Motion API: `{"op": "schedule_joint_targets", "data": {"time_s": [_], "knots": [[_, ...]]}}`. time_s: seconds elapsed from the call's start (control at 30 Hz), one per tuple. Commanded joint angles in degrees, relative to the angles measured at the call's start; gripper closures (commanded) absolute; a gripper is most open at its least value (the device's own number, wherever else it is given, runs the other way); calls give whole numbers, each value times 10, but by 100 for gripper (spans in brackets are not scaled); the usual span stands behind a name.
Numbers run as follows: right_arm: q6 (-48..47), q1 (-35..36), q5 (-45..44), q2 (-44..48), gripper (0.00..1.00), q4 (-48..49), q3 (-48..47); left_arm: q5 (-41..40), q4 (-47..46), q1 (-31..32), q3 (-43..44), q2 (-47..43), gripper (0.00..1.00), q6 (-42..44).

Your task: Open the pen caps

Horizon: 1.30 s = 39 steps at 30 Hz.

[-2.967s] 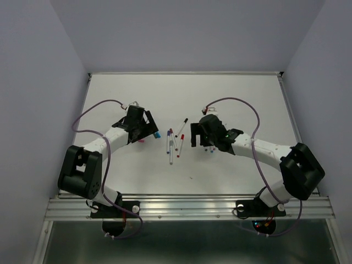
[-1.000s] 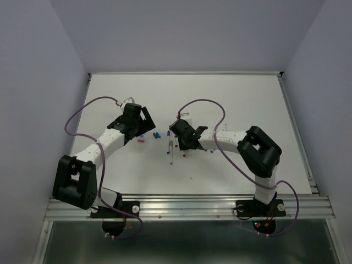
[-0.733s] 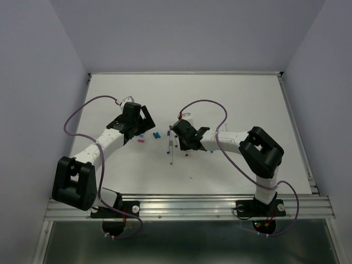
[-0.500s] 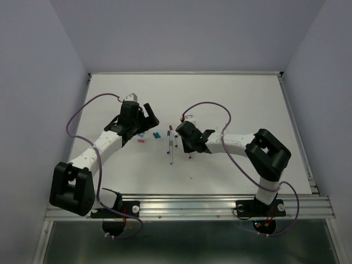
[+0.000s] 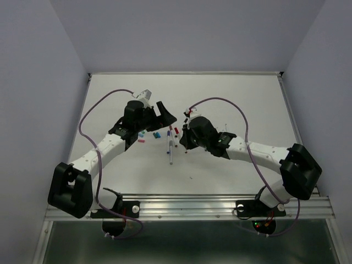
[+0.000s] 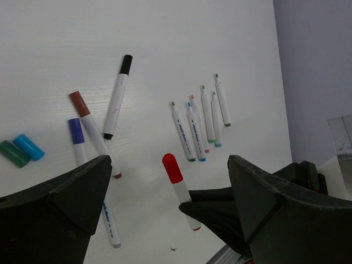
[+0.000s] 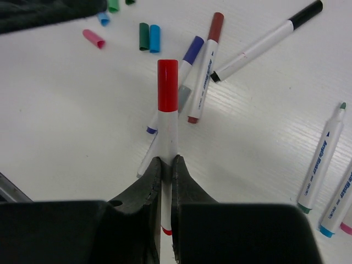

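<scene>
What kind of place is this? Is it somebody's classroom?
Probably a robot lab's test booth: two robot arms bolted to a metal rail, plain walls boxing in a white table, and marker pens laid out for practice.

You have a white surface point(image 5: 247, 99) boxed in by pale lilac walls point(image 5: 33, 82). A metal rail point(image 5: 187, 206) runs along its near edge.

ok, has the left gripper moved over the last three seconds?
Yes. In the top view the left gripper went right and slightly back, from left of the loose blue cap to beyond it, toward the red-capped pen.
</scene>
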<state>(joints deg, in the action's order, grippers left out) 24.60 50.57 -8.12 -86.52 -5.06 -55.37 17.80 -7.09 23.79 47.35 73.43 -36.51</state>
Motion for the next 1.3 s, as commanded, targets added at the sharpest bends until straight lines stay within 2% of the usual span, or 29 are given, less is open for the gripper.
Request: {"op": "schedule_joint_targets", "data": {"time_s": [0.0,0.2,0.4,0.6,0.77,1.0,1.2,1.27], "knots": [[-12,-4,28,24,99,64,6,30,-49,13,11,15,1,-15],[-9,-4,22,35,99,82,-1,33,-63,25,11,22,11,-28],[-9,-4,25,36,99,95,-7,34,-71,29,9,24,30,-37],[-10,-4,26,36,99,111,-10,34,-71,31,12,29,34,-37],[-12,-4,24,36,99,117,-11,35,-74,31,13,29,43,-39],[-16,-4,21,36,99,124,-12,38,-78,32,18,33,46,-42],[-19,-4,22,31,99,131,-13,42,-81,32,17,36,54,-45],[-22,-4,23,31,99,131,-12,39,-81,32,17,36,60,-46]]}}
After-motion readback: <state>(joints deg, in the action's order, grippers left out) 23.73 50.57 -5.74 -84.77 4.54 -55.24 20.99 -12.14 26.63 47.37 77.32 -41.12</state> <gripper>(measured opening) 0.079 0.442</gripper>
